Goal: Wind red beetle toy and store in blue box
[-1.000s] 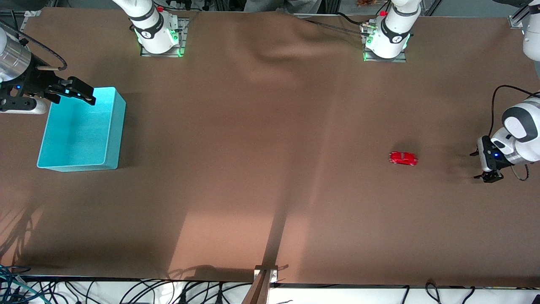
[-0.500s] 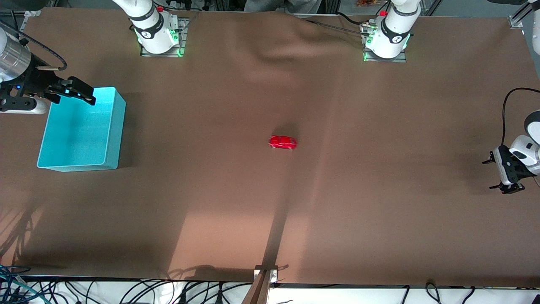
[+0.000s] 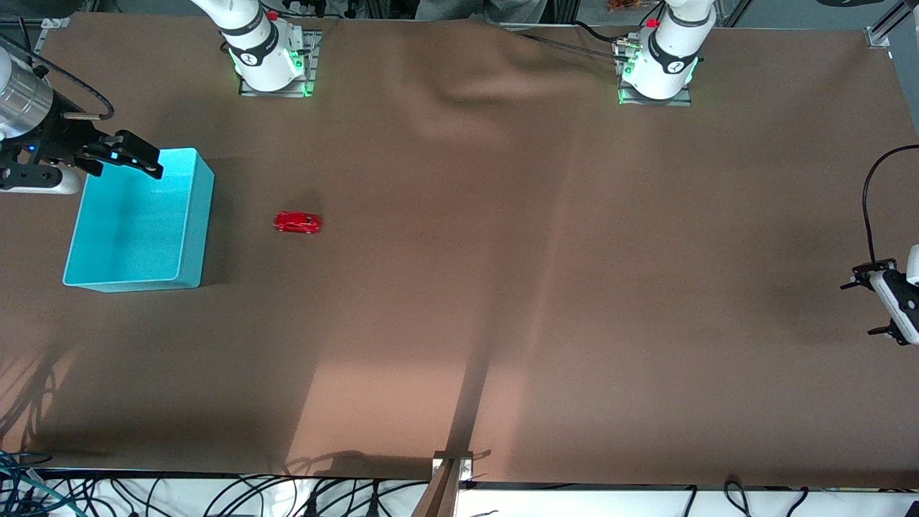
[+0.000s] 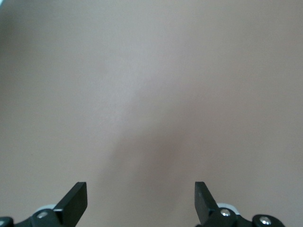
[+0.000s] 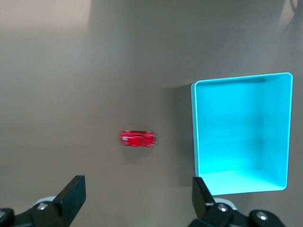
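Note:
The red beetle toy [image 3: 297, 222] sits alone on the brown cloth, a short way from the blue box [image 3: 199, 215], on the side toward the left arm's end. In the right wrist view the toy [image 5: 137, 138] looks blurred beside the box [image 5: 194, 127], which is empty. My right gripper [image 3: 143, 159] is open and empty, up over the box's rim; it also shows in the right wrist view [image 5: 137, 198]. My left gripper [image 3: 860, 309] is open and empty at the left arm's end of the table, a long way from the toy. Its wrist view shows the gripper [image 4: 140, 201] over bare cloth only.
The cloth has a raised fold [image 3: 467, 79] between the two arm bases [image 3: 267, 54] [image 3: 657, 64]. A wooden post [image 3: 449, 481] and several cables lie along the table edge nearest the camera.
The toy has rolled across the table from the left arm's end to just beside the box. My left gripper has drawn back toward the table's end. The right arm has not moved.

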You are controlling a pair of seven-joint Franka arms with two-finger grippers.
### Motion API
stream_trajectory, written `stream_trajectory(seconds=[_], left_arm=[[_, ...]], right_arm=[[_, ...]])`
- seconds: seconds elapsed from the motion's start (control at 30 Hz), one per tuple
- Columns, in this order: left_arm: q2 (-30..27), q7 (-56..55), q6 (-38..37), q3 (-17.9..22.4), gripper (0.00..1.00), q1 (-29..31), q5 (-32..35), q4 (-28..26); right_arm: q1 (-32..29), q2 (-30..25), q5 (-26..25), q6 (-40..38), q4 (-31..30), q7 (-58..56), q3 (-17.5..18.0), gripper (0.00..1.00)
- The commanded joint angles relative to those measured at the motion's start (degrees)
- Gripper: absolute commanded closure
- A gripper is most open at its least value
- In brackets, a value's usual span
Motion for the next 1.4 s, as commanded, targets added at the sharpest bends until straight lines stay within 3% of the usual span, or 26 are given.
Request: stream_trajectory(seconds=[0.0,0.47,0.73,1.13,1.37], left_arm=[[-2.60,-11.69,-6.24,0.40,0.00,-3.30,-1.20,2.57],[-8.14,-34.72,-12.48,0.31,0.00,-10.60,-1.29,2.75],[-10.42,-44.40,-16.26,0.31,0.00,-13.76,-1.81,2.84],[-14.11,-58.63,-20.57,0.40,0.00,-18.95,-1.82,3.36],[-19.29,-68.04,-20.57,1.45,0.00,-23.87,-1.03,2.13]], right_arm=[[-0.06,0.53,0.24,-1.01,1.48,-0.81,0.10,0.00],[-1.11,2.90,0.07,-5.93,0.60,-0.81,-1.74,0.00],[-1.02,3.52,-0.02,-6.73,-4.58,3.49,-2.53,0.00],[-1.02,-0.09,0.51,8.47,-22.24,21.86,-3.32,0.00],[-0.76,-0.97,0.77,17.26,-31.73,32.49,-2.54,0.00]])
